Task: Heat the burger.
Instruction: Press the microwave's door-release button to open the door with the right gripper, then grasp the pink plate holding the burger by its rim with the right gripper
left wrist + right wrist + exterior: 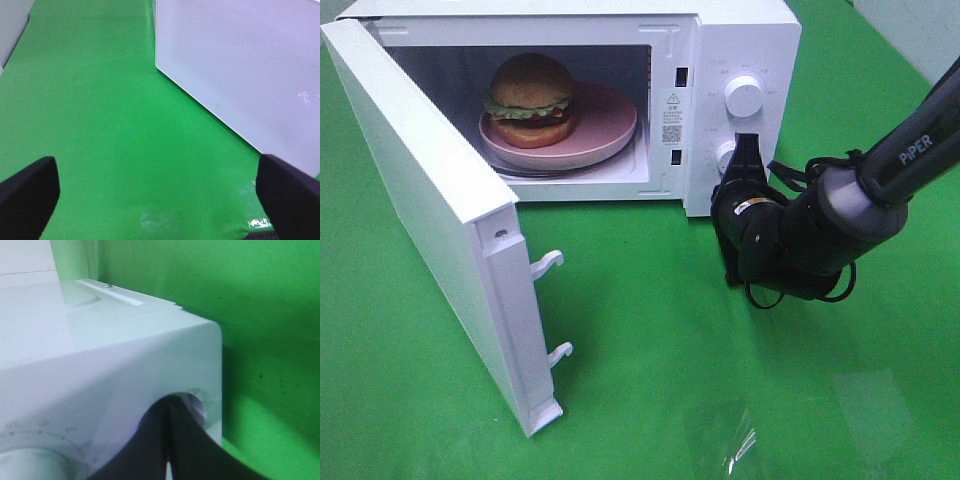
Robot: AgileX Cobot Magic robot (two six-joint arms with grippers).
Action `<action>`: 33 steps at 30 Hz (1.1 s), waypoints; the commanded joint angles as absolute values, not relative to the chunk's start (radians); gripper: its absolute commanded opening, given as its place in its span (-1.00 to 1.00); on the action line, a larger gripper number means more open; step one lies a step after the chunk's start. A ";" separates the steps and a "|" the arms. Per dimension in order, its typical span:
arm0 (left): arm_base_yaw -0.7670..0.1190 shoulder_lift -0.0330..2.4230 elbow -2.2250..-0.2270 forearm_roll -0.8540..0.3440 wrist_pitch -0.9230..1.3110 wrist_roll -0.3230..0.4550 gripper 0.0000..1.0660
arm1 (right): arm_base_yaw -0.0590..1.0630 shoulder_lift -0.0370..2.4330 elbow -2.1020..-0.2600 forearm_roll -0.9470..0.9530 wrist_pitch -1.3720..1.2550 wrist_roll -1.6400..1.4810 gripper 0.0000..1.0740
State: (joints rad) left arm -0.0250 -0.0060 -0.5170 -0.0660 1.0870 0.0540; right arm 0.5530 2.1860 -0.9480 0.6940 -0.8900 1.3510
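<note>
Right pincer (pixel 169 406): black, jaws shut tight together with nothing between them. The tips sit at the small white round lower knob (pixel 724 156). Whether they press it cannot be told.
Right arm (pixel 840 215): black and grey, reaching in from the right side of the high view.
Left pincer (pixel 160 200): black, jaws spread wide, holding nothing. It hangs above the flat green counter (pixel 125 125), near the outer face of the white hinged microwave door (pixel 240 65).
Upper knob: white round upper knob (pixel 744 97), directly above the lower knob, clear of the right pincer.
Oven: white box-shaped microwave oven (pixel 740 30), standing on the counter with its cavity exposed.
Door: swung wide open to the left in the high view. Two white hooked latches (pixel 552 262) are on its free edge.
Burger: round burger with glossy golden-brown bun and ruffled green lettuce (pixel 530 95), upright inside the cavity, resting on the left part of the plate.
Plate: shallow pink round plate (pixel 610 135), lying flat inside the cavity.
</note>
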 commanded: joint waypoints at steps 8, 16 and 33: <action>-0.025 -0.021 -0.518 -0.075 1.071 0.054 0.89 | 0.573 2.141 -0.950 0.625 -1.119 1.360 -1.00; -0.025 -0.021 -0.518 -0.075 1.071 0.054 0.89 | 0.597 2.070 -0.844 0.599 -0.879 1.357 -1.00; -0.025 -0.021 -0.518 -0.075 1.071 0.054 0.89 | 0.594 1.856 -0.741 0.593 -0.436 0.919 -0.99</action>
